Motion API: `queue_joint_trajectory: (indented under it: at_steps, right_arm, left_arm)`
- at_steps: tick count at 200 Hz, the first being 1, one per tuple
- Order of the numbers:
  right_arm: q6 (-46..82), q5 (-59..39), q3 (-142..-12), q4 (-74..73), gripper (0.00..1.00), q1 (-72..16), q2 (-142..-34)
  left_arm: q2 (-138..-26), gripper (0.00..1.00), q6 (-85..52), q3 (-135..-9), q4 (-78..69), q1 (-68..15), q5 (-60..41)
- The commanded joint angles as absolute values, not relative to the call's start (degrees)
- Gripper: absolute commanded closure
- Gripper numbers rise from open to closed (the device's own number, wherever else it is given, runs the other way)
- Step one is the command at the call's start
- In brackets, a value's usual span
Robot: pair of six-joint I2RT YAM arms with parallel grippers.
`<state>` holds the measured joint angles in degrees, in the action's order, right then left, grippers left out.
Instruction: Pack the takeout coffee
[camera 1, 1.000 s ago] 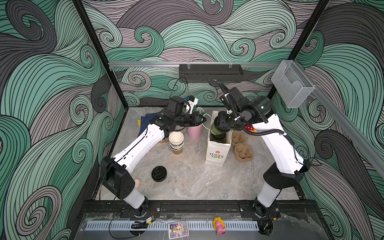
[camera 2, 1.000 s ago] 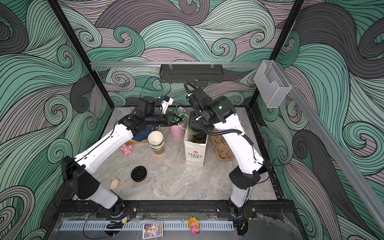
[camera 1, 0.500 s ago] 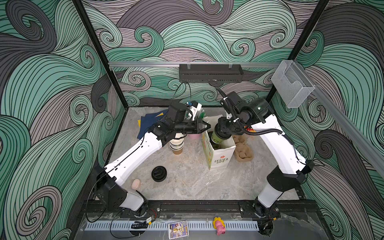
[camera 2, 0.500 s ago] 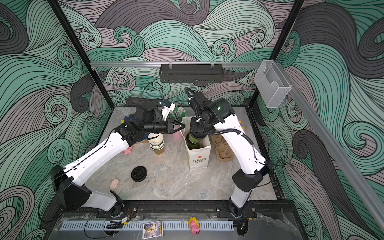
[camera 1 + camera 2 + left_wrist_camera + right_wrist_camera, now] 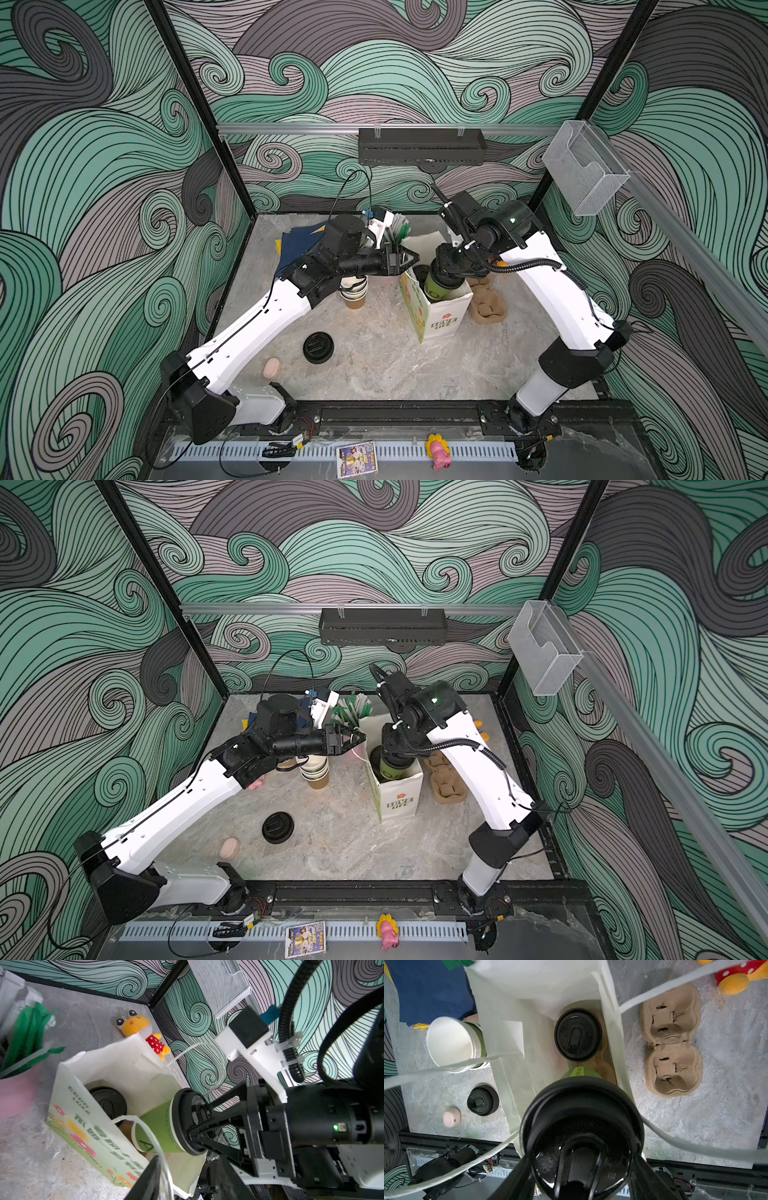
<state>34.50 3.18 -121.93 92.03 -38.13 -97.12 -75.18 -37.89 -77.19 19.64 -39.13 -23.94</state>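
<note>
The left fingers (image 5: 410, 259) were spread at the left rim of the paper bag (image 5: 442, 322), with a handle strap (image 5: 153, 1136) running between them. 1 lidded cup (image 5: 578, 1034) sat deep inside the bag. The right fingers (image 5: 444, 272) pinched the 2nd cup (image 5: 158, 1126) by its lid, partly inside the bag mouth and close to the walls. Bare bench (image 5: 374, 365) lay in front.

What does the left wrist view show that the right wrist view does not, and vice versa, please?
Left wrist only: the wall holder, the plush toy's face and the right arm's camera mount. Right wrist only: the cardboard cup carrier, the stack of empty cups, the loose black lid and the navy cloth. Both: the white bag, the lidded cup already inside it, and the green cup that the right gripper holds by its lid, partly inside the bag.
</note>
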Motion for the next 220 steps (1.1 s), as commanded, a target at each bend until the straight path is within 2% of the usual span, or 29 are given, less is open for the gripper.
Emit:
queue_joint_trajectory:
  at_steps: [1, 20, 46, 100, 173, 220]
  right_arm:
    - [33.6, 3.3, -122.5, 103.2, 0.38, -38.6, -99.0]
    - [33.4, 4.0, -122.4, 103.2, 0.38, -38.9, -99.9]
    - [33.1, 4.7, -121.3, 103.1, 0.38, -39.2, -100.9]
    - [32.3, 5.5, -117.8, 103.1, 0.38, -39.2, -102.4]
    - [29.5, 4.6, -118.6, 102.0, 0.38, -39.2, -106.2]
    - [29.9, 4.3, -113.4, 98.6, 0.38, -39.1, -105.2]
  left_arm:
    - [-74.4, 0.54, -35.1, -79.0, 25.2, -38.7, -18.6]
    - [-74.7, 0.59, -34.2, -79.6, 26.9, -38.1, -18.6]
    - [-74.7, 0.72, -33.4, -79.6, 27.1, -37.9, -19.6]
    - [-74.9, 0.87, -32.6, -79.0, 26.2, -37.5, -22.4]
    - [-74.9, 0.98, -32.4, -78.0, 25.0, -37.4, -23.2]
    - [-74.8, 1.0, -32.1, -77.6, 25.1, -37.2, -22.6]
